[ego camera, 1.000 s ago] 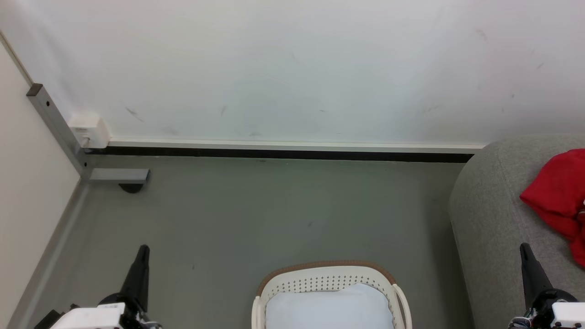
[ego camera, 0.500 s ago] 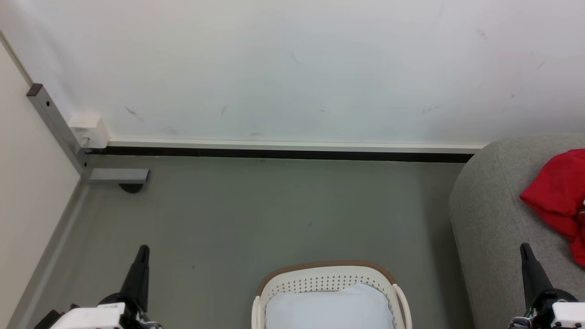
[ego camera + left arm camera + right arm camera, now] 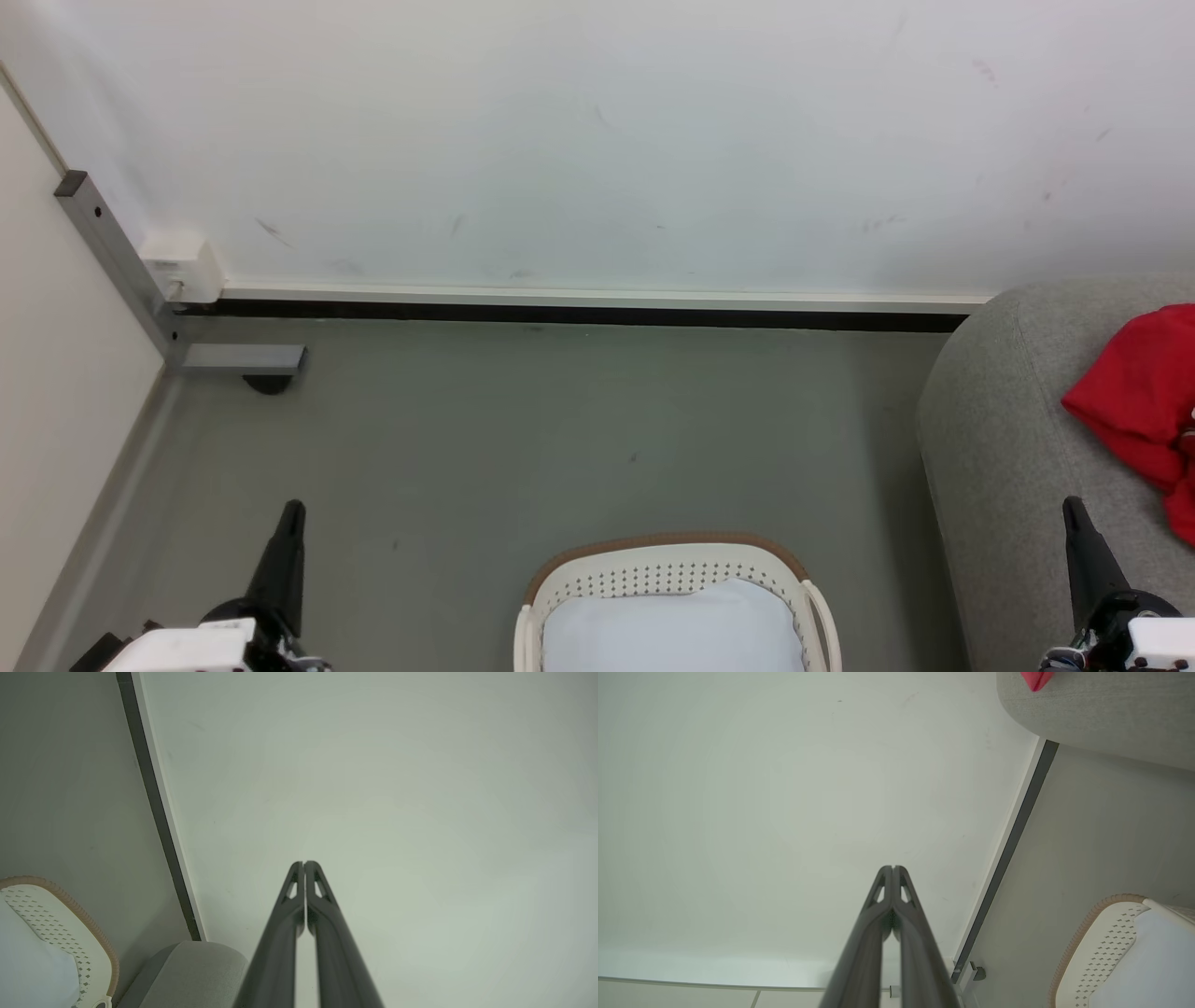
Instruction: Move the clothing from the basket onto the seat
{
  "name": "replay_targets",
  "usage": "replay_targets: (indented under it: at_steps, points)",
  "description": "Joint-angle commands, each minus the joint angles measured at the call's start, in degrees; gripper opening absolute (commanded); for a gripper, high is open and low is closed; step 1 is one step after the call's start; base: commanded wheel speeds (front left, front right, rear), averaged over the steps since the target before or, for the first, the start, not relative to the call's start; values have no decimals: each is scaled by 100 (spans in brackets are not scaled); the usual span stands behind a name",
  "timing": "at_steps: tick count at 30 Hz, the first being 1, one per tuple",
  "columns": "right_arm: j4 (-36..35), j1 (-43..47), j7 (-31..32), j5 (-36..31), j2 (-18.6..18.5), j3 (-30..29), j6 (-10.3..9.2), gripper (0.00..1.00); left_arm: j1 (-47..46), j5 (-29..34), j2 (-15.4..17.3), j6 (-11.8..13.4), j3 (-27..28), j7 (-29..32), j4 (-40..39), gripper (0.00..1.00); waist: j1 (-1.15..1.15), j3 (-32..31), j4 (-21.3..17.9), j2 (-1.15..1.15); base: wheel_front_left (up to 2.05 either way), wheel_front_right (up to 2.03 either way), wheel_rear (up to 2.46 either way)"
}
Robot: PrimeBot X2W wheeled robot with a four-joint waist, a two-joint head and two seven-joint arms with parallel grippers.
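Clothing [image 3: 1141,397] in bright red lies bunched on the light grey seat [image 3: 999,448] at the right edge of the head view, partly cut off by the frame. The cream-white basket [image 3: 653,577] with a brown rim stands on the grey-green floor [image 3: 560,439] at bottom centre, just left of the seat, and pale blue-white fabric [image 3: 672,635] fills its inside. The left pincer [image 3: 290,515] rises at the lower left over bare floor, well apart from the basket. The right pincer [image 3: 1073,511] rises at the lower right in front of the seat, below the red clothing and not touching it. A white wall [image 3: 597,140] fills the upper half, with a dark baseboard strip [image 3: 579,315] along its foot and a grey metal post [image 3: 112,261] at the far left. In the left wrist view, the left pincer [image 3: 304,863] has its two dark fingers pressed together and holds nothing; the basket [image 3: 56,924] is at the lower left with the seat [image 3: 196,970] beside it. In the right wrist view, the right pincer [image 3: 893,868] is likewise closed tight and empty; the seat [image 3: 1111,714] is at the upper right with a red corner of clothing [image 3: 1036,679] on it, and the basket [image 3: 1106,933] is at the lower right.
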Motion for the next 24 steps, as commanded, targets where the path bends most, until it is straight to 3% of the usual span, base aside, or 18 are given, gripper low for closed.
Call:
replay_targets:
  at_steps: [1,24]
  points:
    - [-22,-65,32,-27,9,-23,-12,0,-49,-74,40,-20,6,23,-17,0,0,0,0,0,0,0,0]
    - [-21,-67,28,-43,16,-38,-12,0,-49,-74,40,-20,5,22,-17,0,0,0,0,0,0,0,0]
